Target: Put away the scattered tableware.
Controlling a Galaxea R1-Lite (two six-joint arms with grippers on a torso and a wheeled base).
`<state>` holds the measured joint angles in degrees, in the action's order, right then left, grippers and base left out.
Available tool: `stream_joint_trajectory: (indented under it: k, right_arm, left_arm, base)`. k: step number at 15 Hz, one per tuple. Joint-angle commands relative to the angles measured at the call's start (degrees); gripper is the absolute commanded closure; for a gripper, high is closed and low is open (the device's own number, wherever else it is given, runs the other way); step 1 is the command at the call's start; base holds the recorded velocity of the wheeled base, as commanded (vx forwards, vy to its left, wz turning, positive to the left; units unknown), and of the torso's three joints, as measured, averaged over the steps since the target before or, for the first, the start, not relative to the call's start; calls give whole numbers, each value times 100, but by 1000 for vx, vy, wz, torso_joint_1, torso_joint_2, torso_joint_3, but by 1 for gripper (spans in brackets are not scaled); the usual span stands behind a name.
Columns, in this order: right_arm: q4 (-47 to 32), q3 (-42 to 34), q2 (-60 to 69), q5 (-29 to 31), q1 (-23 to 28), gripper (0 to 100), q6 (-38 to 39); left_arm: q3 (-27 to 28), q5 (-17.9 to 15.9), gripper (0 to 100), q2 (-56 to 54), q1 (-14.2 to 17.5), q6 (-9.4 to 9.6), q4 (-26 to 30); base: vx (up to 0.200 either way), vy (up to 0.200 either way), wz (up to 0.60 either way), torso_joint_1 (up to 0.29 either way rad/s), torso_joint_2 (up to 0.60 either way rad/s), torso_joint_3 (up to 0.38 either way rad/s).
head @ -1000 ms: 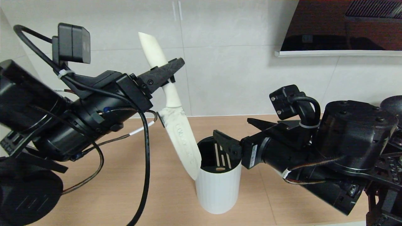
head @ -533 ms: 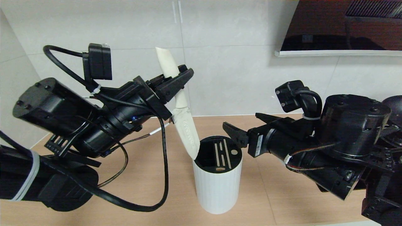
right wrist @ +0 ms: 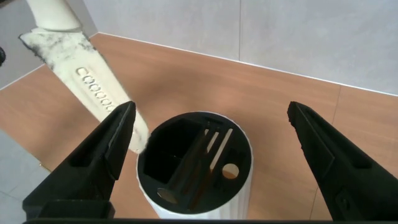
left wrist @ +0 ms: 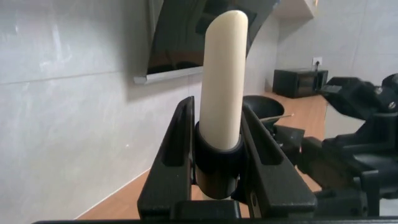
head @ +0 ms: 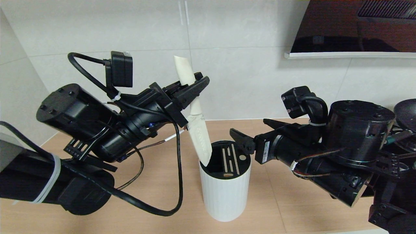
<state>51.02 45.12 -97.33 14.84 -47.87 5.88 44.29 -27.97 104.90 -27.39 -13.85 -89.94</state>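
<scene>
Knife handle partly behind left fingers

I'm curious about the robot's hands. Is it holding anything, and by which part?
Its left hand holds the white knife by the handle, blade pointing down. The right hand is open and holds nothing.

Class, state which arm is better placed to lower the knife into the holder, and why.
Left. The left hand grips the knife, blade tip at the holder rim; the right hand is open and empty.

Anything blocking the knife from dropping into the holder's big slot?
Nothing visible. The white ceramic knife, held in the left pincer, has its tip at the large opening of the white cylindrical holder. The open right pincer is clear of that opening.
</scene>
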Motion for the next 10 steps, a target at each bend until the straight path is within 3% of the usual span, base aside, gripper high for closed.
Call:
stream_joint_trajectory:
  k: [1,10]
  right_arm:
    - [5,-3,-32,11,6,0,1]
    - [5,6,-32,28,6,0,1]
  left_arm:
    - [36,2,100,136,-188,-4,-6]
    - [71,19,100,523,-249,-4,-6]
  base:
    - [0,0,0,0,0,0]
    - [0,0,0,0,0,0]
